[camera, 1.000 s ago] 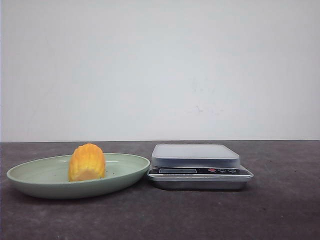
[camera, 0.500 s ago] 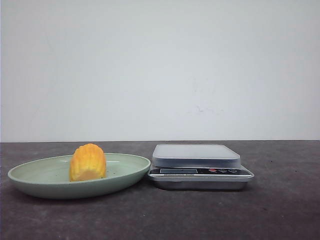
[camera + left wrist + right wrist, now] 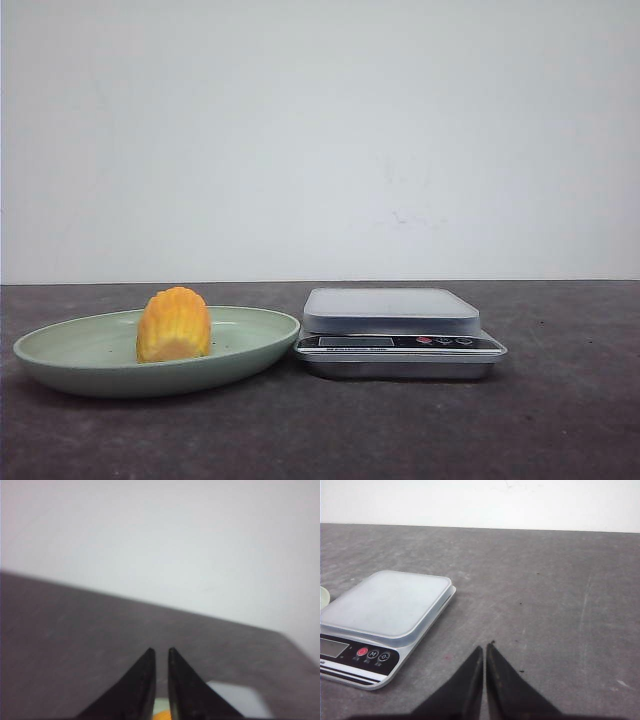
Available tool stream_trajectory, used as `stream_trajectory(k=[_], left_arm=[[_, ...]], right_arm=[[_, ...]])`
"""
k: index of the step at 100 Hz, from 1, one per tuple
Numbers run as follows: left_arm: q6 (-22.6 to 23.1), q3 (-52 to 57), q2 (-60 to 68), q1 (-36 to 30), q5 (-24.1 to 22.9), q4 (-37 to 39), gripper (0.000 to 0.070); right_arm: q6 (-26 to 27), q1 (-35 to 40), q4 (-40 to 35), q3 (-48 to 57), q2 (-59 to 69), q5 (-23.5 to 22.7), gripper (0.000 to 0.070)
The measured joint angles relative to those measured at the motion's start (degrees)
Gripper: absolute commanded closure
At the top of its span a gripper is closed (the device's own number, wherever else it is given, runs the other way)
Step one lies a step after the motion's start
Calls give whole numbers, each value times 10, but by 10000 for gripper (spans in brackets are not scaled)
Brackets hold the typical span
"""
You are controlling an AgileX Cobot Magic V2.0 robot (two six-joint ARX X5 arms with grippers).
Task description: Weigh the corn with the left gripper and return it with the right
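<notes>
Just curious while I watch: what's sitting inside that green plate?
One corn piece stands in the green plate, slightly right of centre. Whatever lies under the corn is covered.

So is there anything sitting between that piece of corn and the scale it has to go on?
Nothing visible. The corn stands on the green plate, and the scale sits right beside the plate's rim with its platform bare. Only the low rim lies between them.
</notes>
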Motion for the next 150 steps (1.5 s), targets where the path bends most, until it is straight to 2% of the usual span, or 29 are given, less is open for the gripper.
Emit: stream_trajectory(k=[15,32,47,60,82,108,150], left_arm=[[2,-104,-50,22,-61,68,700],[6,-213,-101,34,-57,156,700],[9,-264,-122,37,-47,157,700],[29,-283,-134,37,-41,157,700],[81,-302,-137,38,13,161,700],[100,-321,-138,38,14,152,700],[174,-321,-137,41,10,131,700]], right_arm=[[0,0,0,0,0,0,697],[0,0,0,0,0,0,697],[0,0,0,0,0,0,697],[0,0,0,0,0,0,697],[0,0,0,0,0,0,697],[0,0,0,0,0,0,697],[0,0,0,0,0,0,697]])
